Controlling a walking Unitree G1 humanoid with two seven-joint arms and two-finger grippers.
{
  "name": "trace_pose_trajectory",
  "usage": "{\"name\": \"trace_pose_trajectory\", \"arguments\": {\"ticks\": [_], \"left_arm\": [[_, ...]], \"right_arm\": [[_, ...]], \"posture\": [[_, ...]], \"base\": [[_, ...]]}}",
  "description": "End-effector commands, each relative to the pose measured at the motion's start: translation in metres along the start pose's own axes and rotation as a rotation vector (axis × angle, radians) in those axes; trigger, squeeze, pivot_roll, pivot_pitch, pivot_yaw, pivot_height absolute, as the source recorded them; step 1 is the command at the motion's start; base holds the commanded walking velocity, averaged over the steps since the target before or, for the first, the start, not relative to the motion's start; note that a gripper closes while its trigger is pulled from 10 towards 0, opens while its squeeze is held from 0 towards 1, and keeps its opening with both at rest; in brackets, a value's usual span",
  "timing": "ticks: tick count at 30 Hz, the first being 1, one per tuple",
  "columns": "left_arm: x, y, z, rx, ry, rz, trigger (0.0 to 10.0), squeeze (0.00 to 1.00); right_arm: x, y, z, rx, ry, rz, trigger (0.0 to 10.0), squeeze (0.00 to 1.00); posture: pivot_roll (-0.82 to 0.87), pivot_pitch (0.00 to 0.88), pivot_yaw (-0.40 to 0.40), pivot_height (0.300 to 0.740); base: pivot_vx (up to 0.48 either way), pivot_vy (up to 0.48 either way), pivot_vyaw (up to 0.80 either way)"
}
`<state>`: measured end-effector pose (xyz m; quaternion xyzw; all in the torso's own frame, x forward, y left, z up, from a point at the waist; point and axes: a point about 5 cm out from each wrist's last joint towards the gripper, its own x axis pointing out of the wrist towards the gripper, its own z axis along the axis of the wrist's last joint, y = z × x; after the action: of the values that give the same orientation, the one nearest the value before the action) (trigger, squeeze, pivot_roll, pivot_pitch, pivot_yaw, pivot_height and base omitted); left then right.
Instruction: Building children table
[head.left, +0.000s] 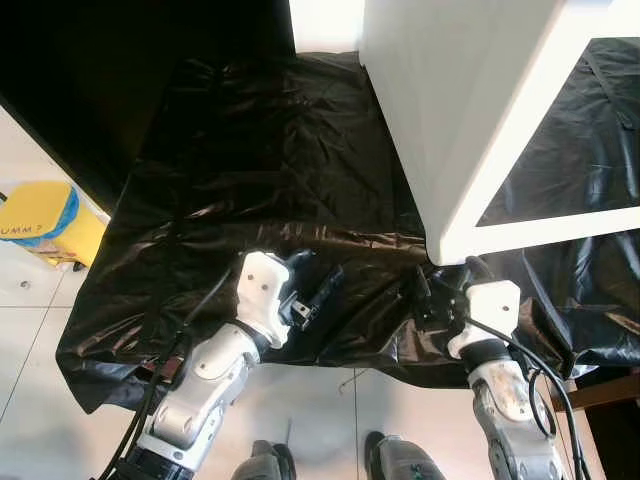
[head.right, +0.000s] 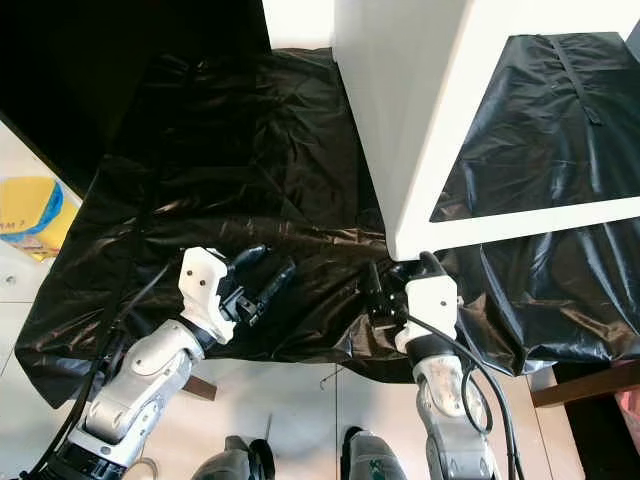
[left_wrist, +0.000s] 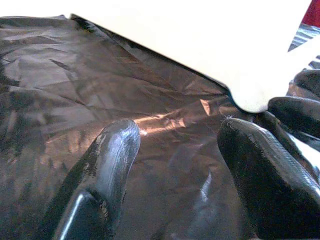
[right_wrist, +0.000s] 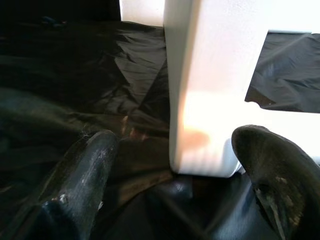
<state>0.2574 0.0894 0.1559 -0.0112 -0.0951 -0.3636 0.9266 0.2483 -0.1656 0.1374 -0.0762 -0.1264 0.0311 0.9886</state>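
The white children's table (head.left: 470, 120) lies on a black plastic sheet (head.left: 270, 150), its near corner (right_wrist: 205, 150) pointing toward me. My right gripper (head.left: 445, 282) is open just in front of that corner, and in the right wrist view the corner stands between its two spread fingers (right_wrist: 85, 170). My left gripper (head.left: 318, 274) hovers open over the bare sheet to the left of the table, holding nothing. In the left wrist view the table's rounded white edge (left_wrist: 250, 95) lies beyond the left gripper's fingertips (left_wrist: 115, 155).
The crinkled sheet drapes over a low surface with its front edge near my arms. A yellow and blue object (head.left: 40, 222) sits on the white tiled floor (head.left: 30, 300) at the left. A wooden piece (head.left: 600, 390) shows at the lower right. My feet (head.left: 265, 462) stand below.
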Motion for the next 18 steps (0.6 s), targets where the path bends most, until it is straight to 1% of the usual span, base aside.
{"name": "trace_pose_trajectory", "arguments": {"ticks": [1, 2, 4, 5, 6, 7, 8, 10, 14, 17, 18], "left_arm": [[-0.003, 0.003, 0.005, 0.001, -0.004, -0.031, 10.0, 0.00], [-0.003, 0.004, 0.006, 0.000, -0.006, -0.030, 10.0, 0.00], [-0.003, 0.005, 0.008, 0.001, -0.009, -0.030, 10.0, 0.00], [-0.003, 0.005, 0.008, 0.001, -0.009, -0.030, 10.0, 0.00], [-0.003, 0.005, 0.008, 0.001, -0.010, -0.031, 10.0, 0.00], [-0.004, 0.006, 0.010, -0.001, -0.011, -0.033, 10.0, 0.00], [-0.004, 0.006, 0.010, -0.001, -0.011, -0.033, 10.0, 0.00], [-0.004, 0.006, 0.010, 0.001, -0.012, -0.030, 10.0, 0.00], [-0.004, 0.006, 0.011, 0.000, -0.014, -0.026, 10.0, 0.00], [-0.004, 0.005, 0.011, -0.005, -0.016, -0.020, 10.0, 0.00], [-0.004, 0.005, 0.011, -0.005, -0.016, -0.020, 10.0, 0.00]], "right_arm": [[0.004, 0.000, -0.007, 0.010, 0.023, -0.004, 10.0, 0.00], [0.007, 0.000, -0.007, 0.008, 0.019, -0.001, 10.0, 0.00], [0.017, 0.000, -0.008, 0.002, 0.011, 0.007, 10.0, 0.00], [0.017, 0.000, -0.008, 0.002, 0.011, 0.007, 10.0, 0.00], [0.021, 0.001, -0.008, 0.000, 0.009, 0.009, 10.0, 0.00], [0.031, 0.003, -0.008, 0.001, 0.002, 0.015, 10.0, 0.00], [0.031, 0.003, -0.008, 0.001, 0.002, 0.015, 10.0, 0.00], [0.040, 0.007, -0.009, 0.005, -0.001, 0.017, 10.0, 0.00], [0.046, 0.008, -0.009, 0.006, 0.000, 0.005, 10.0, 0.00], [0.057, 0.009, -0.010, -0.014, -0.004, -0.013, 10.0, 0.00], [0.057, 0.009, -0.010, -0.014, -0.004, -0.013, 10.0, 0.00]], "posture": [[-0.08, 0.187, 0.060, 0.740], [-0.08, 0.187, 0.060, 0.740], [-0.07, 0.186, 0.064, 0.740], [-0.07, 0.186, 0.064, 0.740], [-0.07, 0.187, 0.062, 0.740], [-0.07, 0.186, 0.062, 0.740], [-0.07, 0.186, 0.062, 0.740], [-0.06, 0.187, 0.058, 0.740], [-0.05, 0.184, 0.052, 0.740], [-0.05, 0.175, 0.049, 0.740], [-0.05, 0.175, 0.049, 0.740]], "base": [[0.000, 0.000, 0.00], [0.000, 0.000, 0.00], [0.000, 0.000, 0.00], [0.000, 0.000, 0.00], [0.000, 0.000, 0.00], [0.000, 0.000, 0.00], [0.000, 0.000, 0.00], [0.000, 0.000, 0.00], [0.000, 0.000, 0.00], [0.000, 0.000, 0.00], [0.000, 0.000, 0.00]]}}
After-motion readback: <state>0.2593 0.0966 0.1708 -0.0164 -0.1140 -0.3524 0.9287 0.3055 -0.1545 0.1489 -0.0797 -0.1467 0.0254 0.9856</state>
